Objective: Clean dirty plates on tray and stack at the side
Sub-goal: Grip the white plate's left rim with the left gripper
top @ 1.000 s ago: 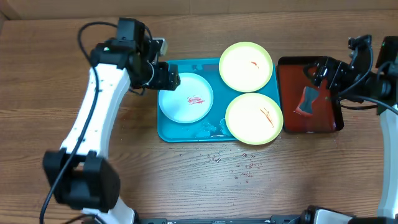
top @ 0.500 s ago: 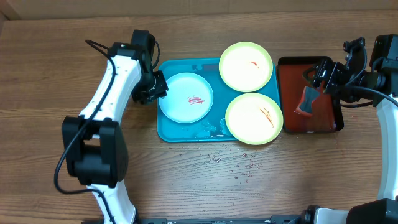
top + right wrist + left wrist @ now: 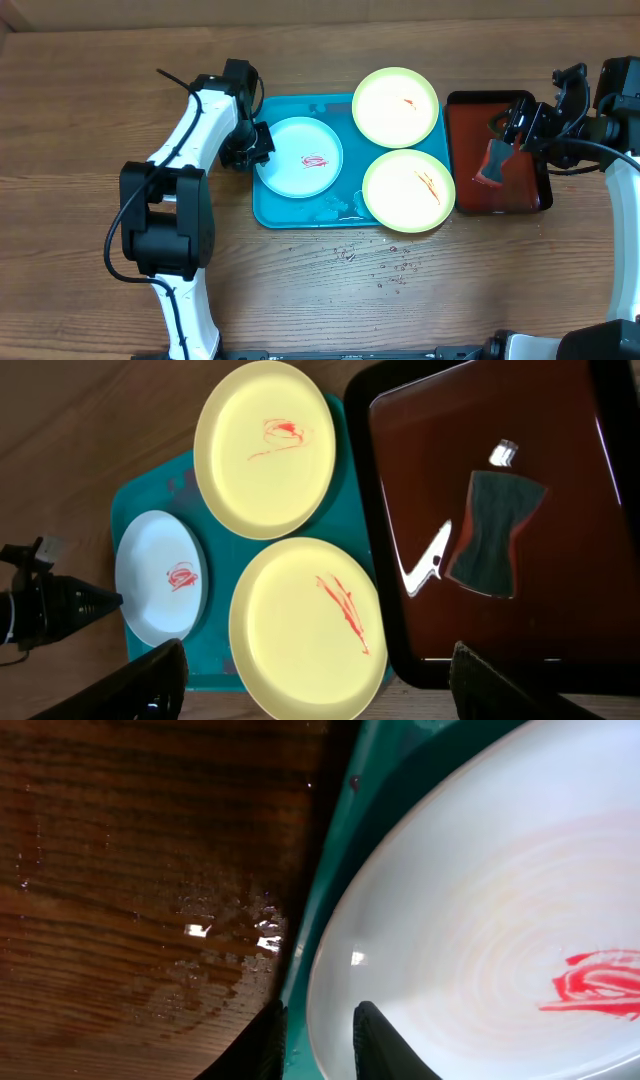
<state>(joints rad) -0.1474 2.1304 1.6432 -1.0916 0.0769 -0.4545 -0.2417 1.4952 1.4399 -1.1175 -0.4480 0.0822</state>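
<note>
Pickup of the first plate: left hand [image 3: 320, 1015] straddles the rim of the white plate [image 3: 299, 157] at the left end of the tray [image 3: 285, 212]; right hand [image 3: 318, 660] hangs open right of the tray, over the sponge [image 3: 495, 162]. Next probably calls for a level lift, then scrubbing.

Three plates [image 3: 298, 157]; one turquoise tray [image 3: 300, 216]; one red tray [image 3: 522, 198]; one sponge [image 3: 494, 164].

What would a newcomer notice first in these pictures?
A white round plate and two pale yellow plates with lime-green rims, all smeared red, crowd the large turquoise plastic tray mid-table. The left tool straddles the white round plate's rim; a grey sponge lies in the dark red tray at right.
</note>
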